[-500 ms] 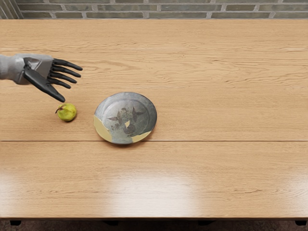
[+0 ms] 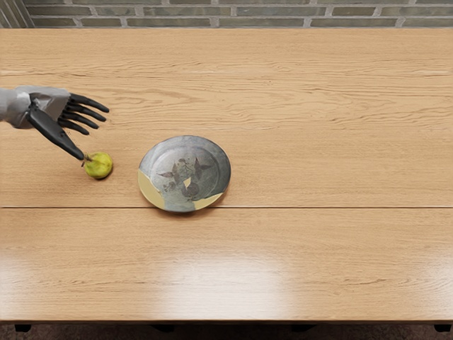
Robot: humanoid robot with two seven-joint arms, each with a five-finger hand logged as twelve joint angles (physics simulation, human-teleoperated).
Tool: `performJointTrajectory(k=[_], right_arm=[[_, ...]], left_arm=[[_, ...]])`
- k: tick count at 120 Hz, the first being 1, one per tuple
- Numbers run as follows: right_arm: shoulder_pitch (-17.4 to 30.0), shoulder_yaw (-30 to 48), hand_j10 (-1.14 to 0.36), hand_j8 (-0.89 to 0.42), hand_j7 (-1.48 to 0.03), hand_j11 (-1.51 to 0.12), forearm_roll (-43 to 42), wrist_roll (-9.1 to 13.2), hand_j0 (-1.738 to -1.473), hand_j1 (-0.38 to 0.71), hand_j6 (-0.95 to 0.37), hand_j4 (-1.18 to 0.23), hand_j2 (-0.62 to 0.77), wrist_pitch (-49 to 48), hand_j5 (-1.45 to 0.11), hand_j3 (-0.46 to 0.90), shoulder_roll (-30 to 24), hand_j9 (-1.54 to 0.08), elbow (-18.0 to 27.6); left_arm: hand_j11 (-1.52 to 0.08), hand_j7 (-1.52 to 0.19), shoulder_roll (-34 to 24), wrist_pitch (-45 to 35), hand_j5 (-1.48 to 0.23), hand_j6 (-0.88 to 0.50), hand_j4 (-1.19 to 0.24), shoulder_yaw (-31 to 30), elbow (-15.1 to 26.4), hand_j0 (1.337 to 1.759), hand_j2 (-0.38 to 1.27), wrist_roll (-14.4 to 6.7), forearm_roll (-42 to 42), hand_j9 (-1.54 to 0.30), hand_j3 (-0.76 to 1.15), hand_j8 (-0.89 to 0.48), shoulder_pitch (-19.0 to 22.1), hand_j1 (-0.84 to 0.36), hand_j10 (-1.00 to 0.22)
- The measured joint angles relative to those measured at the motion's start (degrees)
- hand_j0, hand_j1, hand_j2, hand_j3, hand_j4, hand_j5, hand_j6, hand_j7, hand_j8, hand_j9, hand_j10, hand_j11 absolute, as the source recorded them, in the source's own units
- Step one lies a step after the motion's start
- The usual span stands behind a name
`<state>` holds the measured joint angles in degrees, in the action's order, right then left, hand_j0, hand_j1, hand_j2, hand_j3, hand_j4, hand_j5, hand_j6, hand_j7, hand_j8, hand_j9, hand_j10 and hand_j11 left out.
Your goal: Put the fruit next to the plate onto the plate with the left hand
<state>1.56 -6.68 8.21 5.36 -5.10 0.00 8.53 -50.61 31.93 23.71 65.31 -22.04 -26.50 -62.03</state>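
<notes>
— Entry one, the surface and the room: what is showing?

— A broad, light-brown wooden bench [image 2: 318, 248] is filling nearly the whole view, its grain running side to side. A dark seam [image 2: 340, 207] between two boards is crossing it from edge to edge, and a soft glare is lying on the near board. Beyond the far edge, a grey brick wall [image 2: 283, 14] is running along the top.

— Entry two, the ware?

— A round, dull grey metal plate [image 2: 221, 159], bearing dark bird figures and pale yellow patches along its near rim, is sitting left of the bench's middle, just beyond the seam.

— Entry three, the task's thing?

— A small, rounded yellow-green fruit [image 2: 99, 165] with a short stem at its upper left is lying on the bench just beside the plate, on the plate's left, apart from its rim.

— Entry four, the hand?

— The left hand [image 2: 53, 112], grey at the back with black digits, is showing at the left edge, hanging farther back than the fruit and to its left. Its fingers [image 2: 95, 108] are spreading loosely toward the right, gripping nothing. Its thumb [image 2: 64, 138] is stretching down and rightward, its tip ending at the fruit's stem. Whether tip and stem are touching cannot be told.
</notes>
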Motion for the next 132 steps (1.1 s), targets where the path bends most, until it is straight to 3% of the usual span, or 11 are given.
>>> performJointTrajectory(k=[12, 29, 46, 88, 132], right_arm=[[0.01, 0.00, -0.03, -0.03, -0.05, -0.05, 0.01, 0.00, -1.658, -0.31, -0.03, -0.03, -0.01, 0.00, -0.05, 0.00, 0.00, -0.05, 0.00], [0.02, 0.00, -0.03, -0.03, -0.05, -0.05, -0.02, 0.00, -1.658, -0.31, -0.03, -0.03, -0.01, 0.00, -0.05, 0.00, 0.00, -0.05, 0.00], [0.02, 0.00, -0.03, -0.03, -0.05, -0.05, -0.01, 0.00, -1.658, -0.31, -0.03, -0.03, -0.01, 0.00, -0.05, 0.00, 0.00, -0.05, 0.00], [0.02, 0.00, -0.03, -0.03, -0.05, -0.05, -0.02, 0.00, -1.658, -0.31, -0.03, -0.03, -0.01, 0.00, -0.05, 0.00, 0.00, -0.05, 0.00], [0.02, 0.00, -0.03, -0.03, -0.05, -0.05, 0.00, 0.00, -1.658, -0.31, -0.03, -0.03, -0.01, 0.00, -0.05, 0.00, 0.00, -0.05, 0.00]], left_arm=[[-0.32, -0.32, -0.55, -11.38, -0.32, -0.25, -0.25, -9.06, 4.69, 1.658, 0.05, 4.30, -0.73, -0.32, 0.00, -0.25, -3.14, 0.06, -0.25], [-0.32, -0.32, 0.24, -29.48, -0.32, -0.25, -0.25, -19.38, 11.14, 1.658, 0.05, 7.98, -4.61, -0.32, 0.00, -0.25, -4.61, 0.05, -0.25], [-0.35, -0.35, 1.03, -37.19, -0.35, -0.28, -0.27, -24.93, 14.43, 1.658, 0.06, 11.22, -6.65, -0.35, 0.00, -0.28, -4.42, 0.03, -0.27], [-0.41, -0.41, 4.88, -53.09, -0.41, -0.32, -0.32, -31.76, 17.55, 1.658, 0.07, 12.33, -15.40, -0.41, 0.00, -0.32, -4.50, -0.03, -0.32], [-0.42, -0.42, 4.67, -55.51, -0.42, -0.33, -0.32, -34.99, 18.95, 1.658, 0.07, 12.35, -19.12, -0.42, 0.00, -0.33, -3.62, -0.03, -0.32]])
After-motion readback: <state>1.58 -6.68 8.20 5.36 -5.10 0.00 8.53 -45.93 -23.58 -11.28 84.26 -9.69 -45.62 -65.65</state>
